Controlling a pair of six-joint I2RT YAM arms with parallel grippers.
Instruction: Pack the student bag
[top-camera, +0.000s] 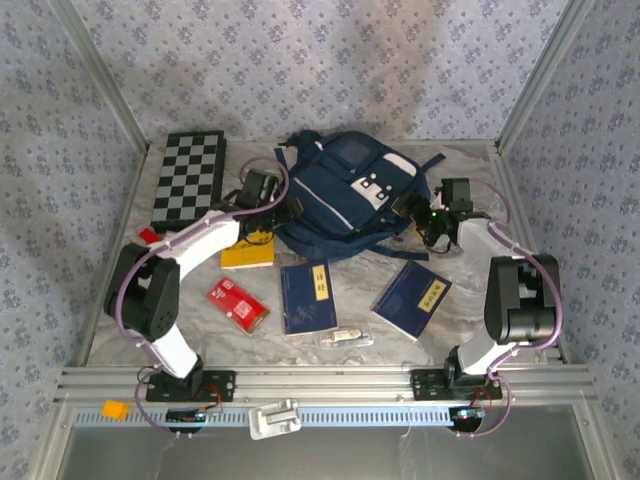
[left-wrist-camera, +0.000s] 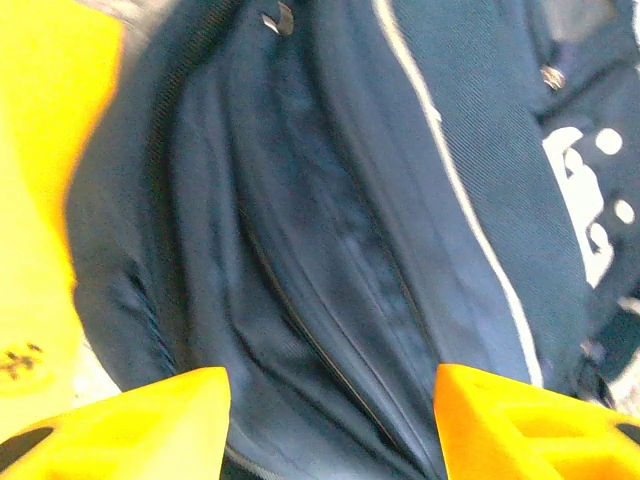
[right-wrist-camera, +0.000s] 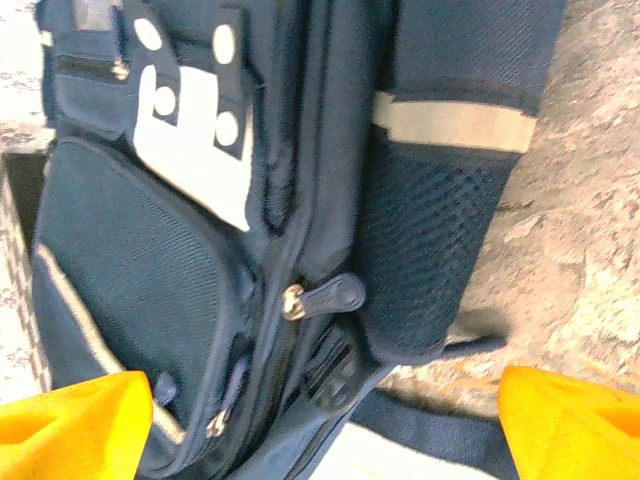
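The student bag (top-camera: 345, 200), navy with white panels, lies at the back middle of the table. My left gripper (top-camera: 285, 207) is at its left side. In the left wrist view the yellow fingers (left-wrist-camera: 150, 425) stand apart over the bag's folded fabric and zipper line (left-wrist-camera: 330, 330), so this gripper (left-wrist-camera: 332, 425) is open and holds nothing. My right gripper (top-camera: 425, 215) is at the bag's right side. It is open (right-wrist-camera: 325, 425), and a dark zipper pull (right-wrist-camera: 335, 297) lies a little beyond its jaws beside the mesh side pocket (right-wrist-camera: 430, 250).
A chessboard (top-camera: 190, 178) lies at the back left. A yellow book (top-camera: 248, 250) sits by the left arm. Two dark blue books (top-camera: 308, 295) (top-camera: 413, 298), a red packet (top-camera: 237, 303) and a small clear item (top-camera: 345, 338) lie in front of the bag.
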